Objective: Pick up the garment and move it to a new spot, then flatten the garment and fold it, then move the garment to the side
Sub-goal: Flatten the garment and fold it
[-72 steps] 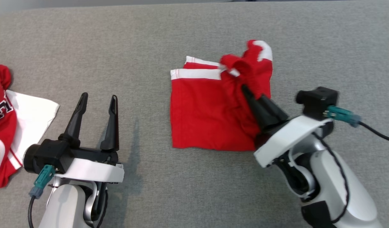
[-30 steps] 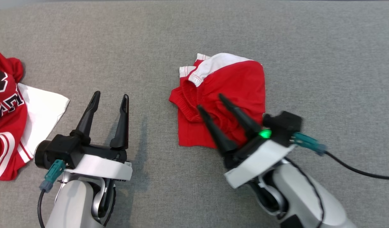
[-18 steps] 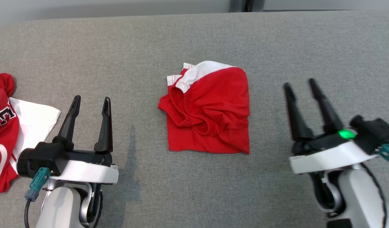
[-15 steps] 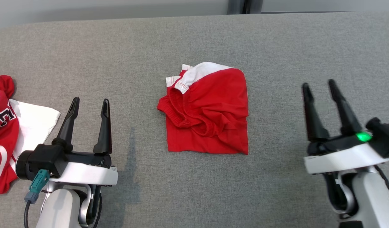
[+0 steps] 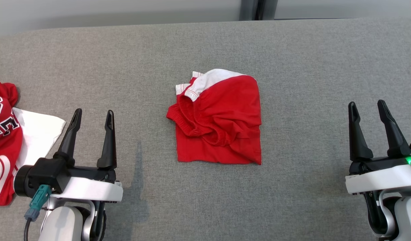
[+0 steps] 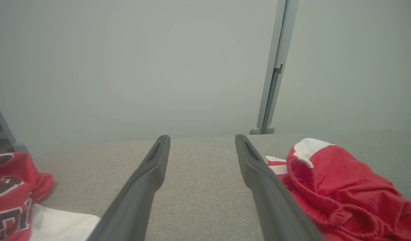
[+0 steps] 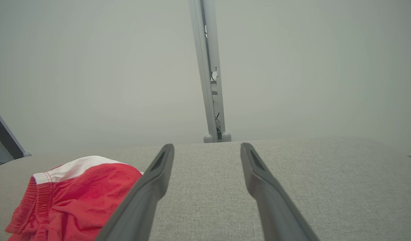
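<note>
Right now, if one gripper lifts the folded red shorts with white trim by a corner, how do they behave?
Likely floppy: the red white-trimmed shorts lie in soft wrinkles, so the fold would probably fall open. Probably light, being thin cloth. Pushed, they'd likely bunch, not slide, on the grey woven tabletop.

right fingers opened, drawn back rightward, garment now folded over

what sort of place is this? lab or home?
Probably a lab test station: grey fabric-covered table, bare grey panels with a metal post behind, red garment laid out.
</note>
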Tool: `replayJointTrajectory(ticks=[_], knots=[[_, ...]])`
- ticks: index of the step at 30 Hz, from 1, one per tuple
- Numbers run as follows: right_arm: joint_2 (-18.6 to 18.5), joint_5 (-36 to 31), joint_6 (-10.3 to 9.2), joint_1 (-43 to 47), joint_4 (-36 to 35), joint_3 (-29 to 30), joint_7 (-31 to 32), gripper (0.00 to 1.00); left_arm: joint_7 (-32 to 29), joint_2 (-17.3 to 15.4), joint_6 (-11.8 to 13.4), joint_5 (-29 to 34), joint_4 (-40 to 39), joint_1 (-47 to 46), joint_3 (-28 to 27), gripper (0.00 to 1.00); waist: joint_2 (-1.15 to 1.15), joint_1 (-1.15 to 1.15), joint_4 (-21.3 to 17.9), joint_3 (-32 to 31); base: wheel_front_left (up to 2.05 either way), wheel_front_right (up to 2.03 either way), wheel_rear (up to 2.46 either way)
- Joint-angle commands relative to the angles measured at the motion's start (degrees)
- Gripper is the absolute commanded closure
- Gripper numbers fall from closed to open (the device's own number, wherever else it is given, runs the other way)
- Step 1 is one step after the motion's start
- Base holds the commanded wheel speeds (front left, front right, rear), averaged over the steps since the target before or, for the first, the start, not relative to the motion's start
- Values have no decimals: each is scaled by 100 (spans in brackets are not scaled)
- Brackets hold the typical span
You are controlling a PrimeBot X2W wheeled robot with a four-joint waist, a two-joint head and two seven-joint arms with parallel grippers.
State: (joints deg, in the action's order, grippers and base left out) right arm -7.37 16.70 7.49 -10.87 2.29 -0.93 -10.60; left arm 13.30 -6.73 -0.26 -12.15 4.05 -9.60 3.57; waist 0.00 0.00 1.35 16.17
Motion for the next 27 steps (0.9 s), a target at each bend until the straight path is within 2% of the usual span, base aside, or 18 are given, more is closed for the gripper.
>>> replayJointTrajectory(ticks=[1, 12, 13, 14, 15, 20, 25, 26, 27], knots=[[0, -23, 1, 61, -25, 19, 18, 0, -12, -41, 34, -9, -40, 21, -4, 0, 0, 0, 7, 6, 0, 0, 0], [-8, -91, 1, -22, 3, 43, 49, 0, -29, -69, 70, -53, -97, 27, 48, 0, 0, 0, 23, 37, 0, 0, 0], [-6, -98, 1, -23, 6, 49, 43, 49, -29, -69, 72, -60, -97, 27, 53, 0, 0, 0, 26, 37, 0, 0, 0], [-2, -99, 1, -29, -2, 54, 33, 89, -27, -67, 74, -70, -103, 23, 58, 0, 0, 0, 31, 46, 0, 0, 0], [-13, -111, 1, -35, 5, 9, 77, 100, -25, -64, 74, -77, -105, 10, 66, 0, 0, 0, 41, 54, 0, 0, 0], [-143, -155, 1, -285, -79, -545, 196, 100, 3, -36, 53, -99, -124, -117, 130, 0, 0, 0, 132, 178, 0, 0, 0], [-321, -29, 1, -732, 59, -1664, 349, 100, 40, 20, 33, -132, -60, -201, 198, 0, 0, 0, 278, 330, 0, 0, 0], [-359, 56, 1, -943, 180, -2168, 402, 100, 70, 48, 19, -149, -19, -266, 226, 0, 0, 0, 349, 385, 0, 0, 0], [-379, 100, 1, -1043, 250, -2381, 404, 100, 81, 63, 13, -154, 5, -295, 238, 0, 0, 0, 384, 404, 0, 0, 0]])
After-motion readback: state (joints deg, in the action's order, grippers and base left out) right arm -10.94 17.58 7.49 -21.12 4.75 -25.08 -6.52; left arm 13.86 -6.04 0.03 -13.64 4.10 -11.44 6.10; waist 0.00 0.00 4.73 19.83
